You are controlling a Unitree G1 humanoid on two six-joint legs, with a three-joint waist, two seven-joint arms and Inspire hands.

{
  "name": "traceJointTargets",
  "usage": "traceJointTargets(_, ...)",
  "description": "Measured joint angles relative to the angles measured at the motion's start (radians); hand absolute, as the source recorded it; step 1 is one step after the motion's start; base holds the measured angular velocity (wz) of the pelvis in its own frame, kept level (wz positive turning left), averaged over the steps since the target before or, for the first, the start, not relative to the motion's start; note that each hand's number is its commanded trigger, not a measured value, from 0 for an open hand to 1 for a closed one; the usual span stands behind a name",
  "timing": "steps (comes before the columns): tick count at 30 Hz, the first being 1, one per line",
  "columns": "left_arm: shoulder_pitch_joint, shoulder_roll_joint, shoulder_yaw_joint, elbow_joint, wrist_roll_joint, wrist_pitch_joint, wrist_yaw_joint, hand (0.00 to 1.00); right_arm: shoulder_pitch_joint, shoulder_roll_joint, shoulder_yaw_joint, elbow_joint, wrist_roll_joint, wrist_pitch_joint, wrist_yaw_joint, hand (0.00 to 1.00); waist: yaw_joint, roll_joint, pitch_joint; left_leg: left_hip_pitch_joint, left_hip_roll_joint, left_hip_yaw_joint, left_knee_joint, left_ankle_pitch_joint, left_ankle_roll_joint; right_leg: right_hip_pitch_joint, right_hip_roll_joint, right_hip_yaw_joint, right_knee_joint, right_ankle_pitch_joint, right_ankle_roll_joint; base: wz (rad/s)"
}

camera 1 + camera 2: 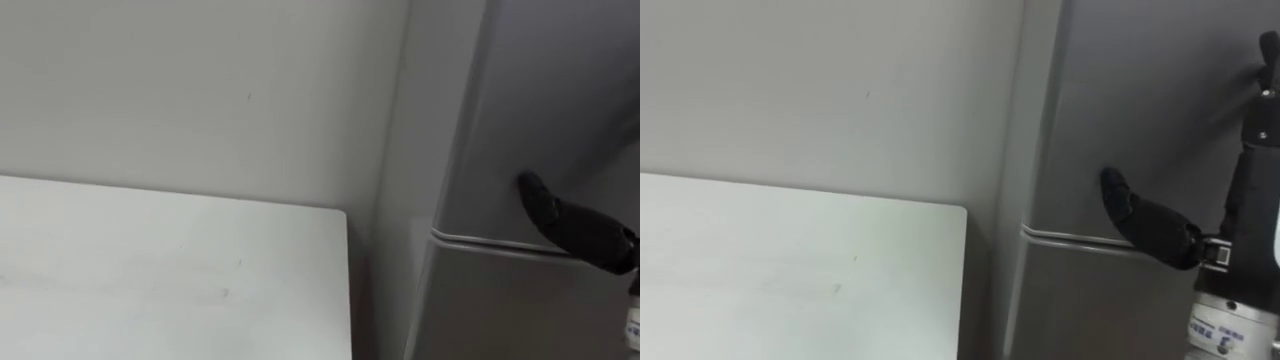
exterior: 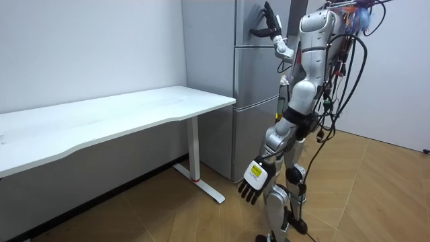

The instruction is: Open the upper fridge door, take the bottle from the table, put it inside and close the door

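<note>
Closest in, against the fridge's front: thumb (image 1: pixel 1130 210) of the right hand (image 1: pixel 1180 238) stretched straight across the upper door (image 1: pixel 1160 90), tip just above the seam (image 1: pixel 1070 238) over the middle door (image 1: pixel 1110 310). Fingers (image 1: pixel 1267 55) straight too, pointing up the same door. Open and flat, then, with nothing gripped. Reads as a push or a steadying touch on the panel rather than a pull, with no handle or door edge hooked.

Hangs the left hand (image 2: pixel 252 185) low, out from the fridge's lower half, fingers loosely relaxed and carrying nothing. Stands right up against the grey three-door fridge (image 2: pixel 255 101), right arm raised to its upper half.

All three doors seemingly flush and shut, so nothing to be seen of any compartment's contents. Cannot tell where the bottle is: not in either hand, and not on the visible part of the white desk (image 1: pixel 170 270) just left of the fridge. Possibly inside behind the upper door, the flat palm fitting a door being pressed to. Equally possibly not yet fetched. Either way, worth making sure of the seal along the seam
</note>
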Motion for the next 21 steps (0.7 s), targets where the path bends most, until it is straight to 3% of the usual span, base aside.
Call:
traceJointTargets(4, 0.0, -0.001, -0.011, -0.003, 0.002, 0.001, 0.002, 0.0, 0.0, 0.0, 0.005, 0.002, -0.003, -0.005, -0.006, 0.0, -0.002, 0.011, 0.0003, -0.001, -0.001, -0.001, 0.0, 0.001, 0.001, 0.002, 0.0, 0.001, -0.006, 0.004, 0.001, 0.0)
traceJointTargets(8, 0.0, -0.001, -0.029, -0.029, 0.002, 0.0, 0.005, 0.0, 0.002, 0.0, 0.013, 0.032, -0.006, -0.025, -0.025, 0.0, -0.004, 0.01, 0.0004, 0.001, -0.001, -0.006, 0.006, 0.0, 0.001, 0.012, 0.0, -0.005, -0.005, 0.004, 0.001, 0.04)
traceJointTargets(21, 0.035, -0.003, -0.038, -0.06, 0.002, 0.001, 0.005, 0.0, 0.056, -0.002, 0.014, 0.075, -0.008, -0.026, -0.025, 0.0, -0.001, 0.012, -0.0006, 0.0, -0.001, -0.014, 0.021, -0.001, 0.002, 0.015, -0.001, -0.008, -0.003, 0.005, 0.001, 0.01)
